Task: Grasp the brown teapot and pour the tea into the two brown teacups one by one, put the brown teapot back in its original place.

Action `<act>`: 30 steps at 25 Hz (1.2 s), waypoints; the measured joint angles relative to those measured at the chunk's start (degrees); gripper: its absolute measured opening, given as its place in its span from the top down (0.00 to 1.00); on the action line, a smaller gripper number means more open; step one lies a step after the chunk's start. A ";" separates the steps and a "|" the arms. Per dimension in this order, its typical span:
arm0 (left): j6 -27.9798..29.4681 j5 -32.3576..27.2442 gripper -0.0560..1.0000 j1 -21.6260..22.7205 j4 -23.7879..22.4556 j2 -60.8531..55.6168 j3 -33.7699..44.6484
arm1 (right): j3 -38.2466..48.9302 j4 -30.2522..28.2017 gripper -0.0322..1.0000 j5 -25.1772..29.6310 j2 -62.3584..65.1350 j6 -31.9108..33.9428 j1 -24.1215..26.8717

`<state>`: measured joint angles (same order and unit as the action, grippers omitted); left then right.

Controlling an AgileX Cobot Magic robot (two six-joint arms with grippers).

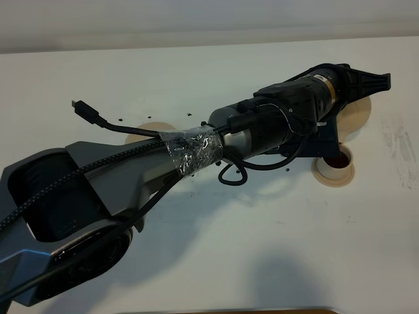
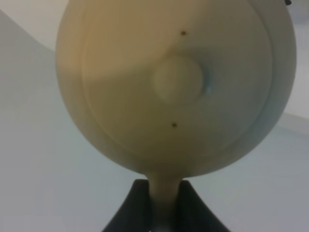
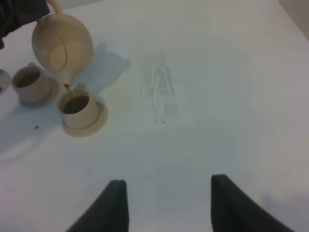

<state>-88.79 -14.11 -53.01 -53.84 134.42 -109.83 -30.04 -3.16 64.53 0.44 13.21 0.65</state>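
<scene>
Tan ceramic teapot [image 3: 62, 46] hangs tipped, spout down, over the nearer small tan teacup [image 3: 76, 109] so tea streams in; your left gripper [image 2: 164, 203] pinches its loop handle. Your right gripper [image 3: 166, 203] waits spread above the bare white table [image 3: 203, 96].

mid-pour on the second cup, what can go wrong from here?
1. The left gripper holds the brown teapot only by its thin loop handle; while tilted it might swivel or slip.
2. The tea stream lands near the rim of the teacup, so a small drift may spill onto its saucer.
3. The other teacup stands close by; the swing back could clip it.
</scene>
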 joint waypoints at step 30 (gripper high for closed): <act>-4.82 1.39 0.87 0.00 -0.35 0.00 0.00 | 0.00 0.00 0.57 0.00 0.00 0.00 0.00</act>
<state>-93.62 -12.72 -53.01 -54.19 134.42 -109.83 -30.04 -3.16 64.53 0.44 13.21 0.65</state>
